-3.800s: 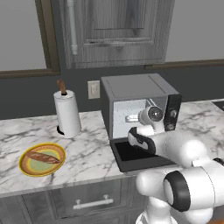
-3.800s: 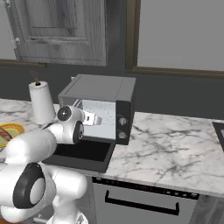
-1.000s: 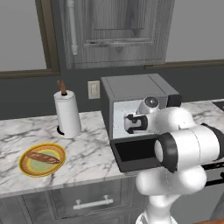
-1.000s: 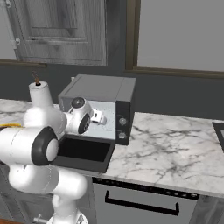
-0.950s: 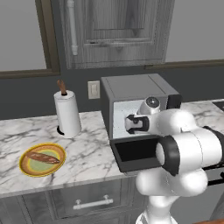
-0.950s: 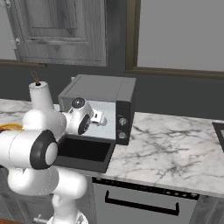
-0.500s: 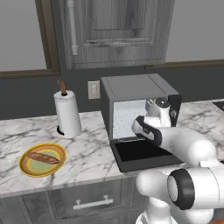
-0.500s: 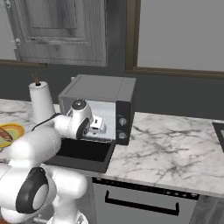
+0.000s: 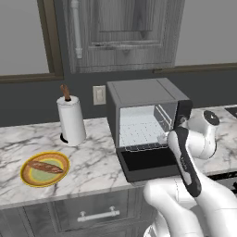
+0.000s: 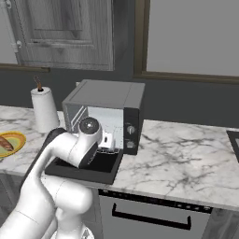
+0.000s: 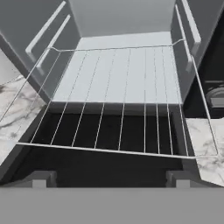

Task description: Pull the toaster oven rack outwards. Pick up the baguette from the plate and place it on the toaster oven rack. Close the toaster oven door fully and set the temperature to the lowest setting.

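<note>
The toaster oven (image 9: pixel 139 99) stands on the counter with its door (image 9: pixel 149 163) folded down flat in front. The wire rack (image 11: pixel 118 100) is slid partly out, and its front bar hangs over the door (image 11: pixel 109 131). My gripper (image 11: pixel 111 179) is open just in front of that bar, with nothing between its fingertips (image 11: pixel 40 178). From the sides, the gripper (image 9: pixel 163 138) (image 10: pixel 108 140) is at the oven's mouth, above the door (image 10: pixel 86 169). The baguette (image 9: pixel 45 166) lies on the yellow plate (image 9: pixel 28 178) far to the left. Two knobs (image 10: pixel 131 130) sit on the oven's right panel.
A white paper towel roll (image 9: pixel 71 120) stands between the plate and the oven, near the wall. Marble counter (image 10: pixel 186 158) stretches to the right of the oven. Wall cabinets (image 9: pixel 122 32) hang above. My arm's elbow (image 9: pixel 210 134) is to the right of the oven.
The hand has drawn back from inside the oven's mouth to its front edge, and the arm has swung lower. The rack now reaches out over the door. The jaws stand wider apart.
</note>
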Robot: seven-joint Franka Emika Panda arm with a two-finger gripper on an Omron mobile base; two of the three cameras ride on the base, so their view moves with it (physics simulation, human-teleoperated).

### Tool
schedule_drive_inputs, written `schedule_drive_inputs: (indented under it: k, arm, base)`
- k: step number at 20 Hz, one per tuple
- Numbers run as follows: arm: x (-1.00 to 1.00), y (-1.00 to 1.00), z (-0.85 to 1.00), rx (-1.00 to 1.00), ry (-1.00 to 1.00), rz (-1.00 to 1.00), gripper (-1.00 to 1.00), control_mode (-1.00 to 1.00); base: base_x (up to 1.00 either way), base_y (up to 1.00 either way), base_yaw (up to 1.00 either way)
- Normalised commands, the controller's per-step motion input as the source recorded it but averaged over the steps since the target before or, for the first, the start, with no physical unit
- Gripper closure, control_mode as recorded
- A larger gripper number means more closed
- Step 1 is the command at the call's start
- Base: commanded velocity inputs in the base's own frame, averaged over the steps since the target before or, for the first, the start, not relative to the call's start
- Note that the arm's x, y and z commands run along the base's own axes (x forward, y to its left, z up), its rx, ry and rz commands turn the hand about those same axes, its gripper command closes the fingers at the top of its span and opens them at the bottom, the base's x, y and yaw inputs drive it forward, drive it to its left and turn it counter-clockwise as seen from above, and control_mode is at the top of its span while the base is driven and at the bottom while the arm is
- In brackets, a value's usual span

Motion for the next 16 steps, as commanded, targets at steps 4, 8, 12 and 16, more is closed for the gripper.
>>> schedule_drive_inputs:
  k: [4, 8, 12, 16]
  arm:
    - [-0.97, 0.09, 1.0, 0.02, -0.21, 0.15, -1.0, -1.0]
    - [-0.76, 0.7, 0.87, -0.09, -0.08, 0.15, -1.0, -1.0]
    - [-0.88, 0.75, 0.8, -0.16, 0.0, 0.03, -1.0, -1.0]
    - [-0.89, 0.88, 0.36, -0.18, 0.02, 0.0, -1.0, -1.0]
  base:
    - [0.0, 0.0, 0.0]
    - [0.0, 0.0, 0.0]
    - [0.0, 0.0, 0.0]
    - [0.0, 0.0, 0.0]
